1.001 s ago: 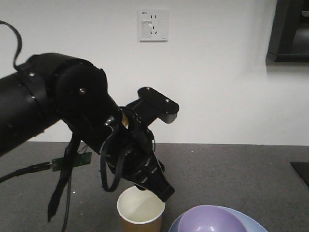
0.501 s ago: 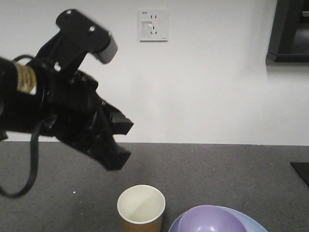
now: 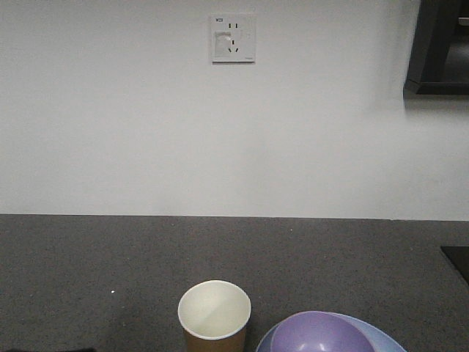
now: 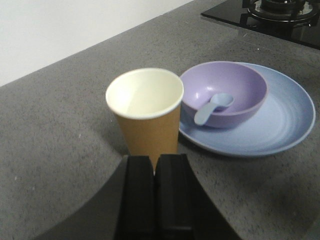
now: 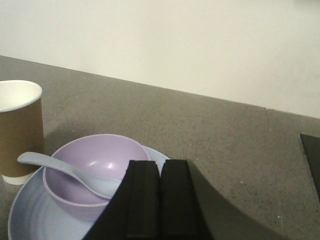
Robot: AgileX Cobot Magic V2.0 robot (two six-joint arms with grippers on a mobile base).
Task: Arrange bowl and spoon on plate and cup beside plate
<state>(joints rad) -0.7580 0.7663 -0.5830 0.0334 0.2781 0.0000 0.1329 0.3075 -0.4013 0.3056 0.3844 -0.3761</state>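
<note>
**Left wrist view: cup upright beside plate, both grippers empty**

Left gripper (image 4: pixel 154 175) has its fingers pressed together, holding nothing, well back from the cup (image 4: pixel 146 112). Cup stands upright on the grey countertop (image 4: pixel 55 140), immediately left of the plate (image 4: pixel 285 120); whether they touch cannot be told. Bowl (image 4: pixel 225 92) sits on the plate. Spoon (image 4: pixel 212 106) rests inside the bowl, handle over the near rim. Right gripper (image 5: pixel 160 195) fingers likewise closed together and empty, near the bowl. Hob (image 4: pixel 270 17) at far right. Wall socket (image 3: pixel 233 38) above the counter.
</note>
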